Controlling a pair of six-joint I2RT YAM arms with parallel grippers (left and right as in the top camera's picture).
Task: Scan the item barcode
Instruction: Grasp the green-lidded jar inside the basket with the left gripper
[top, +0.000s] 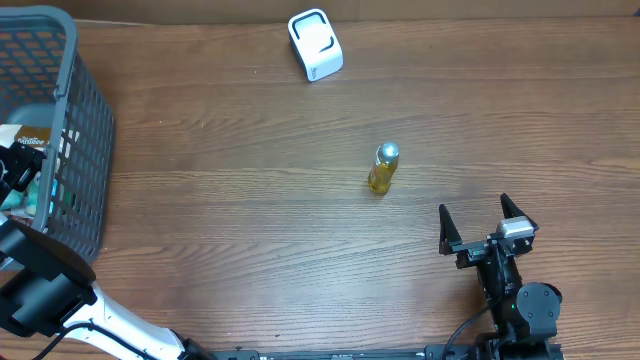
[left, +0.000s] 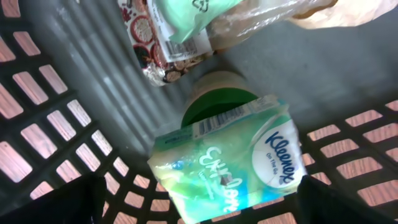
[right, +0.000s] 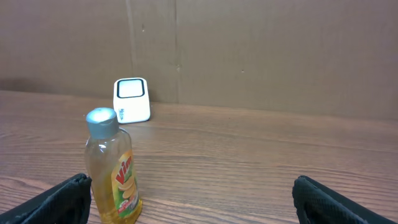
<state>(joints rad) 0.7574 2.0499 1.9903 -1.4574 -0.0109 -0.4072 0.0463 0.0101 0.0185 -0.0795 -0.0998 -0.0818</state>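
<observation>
Left gripper (left: 199, 202) and right gripper (top: 474, 212) are found wide open, empty; pick-up is judged pending, closure on the nine-o'clock Kleenex pack (left: 236, 165) being required.

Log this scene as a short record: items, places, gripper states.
scanner: white barcode scanner, upright at the far edge
bottle: yellow Vim bottle, standing mid-scene, apart from scanner
basket: grey basket, far left, holds Kleenex pack and other packets
left gripper: open, inside basket above Kleenex pack
right gripper: open, empty, facing the bottle
</observation>
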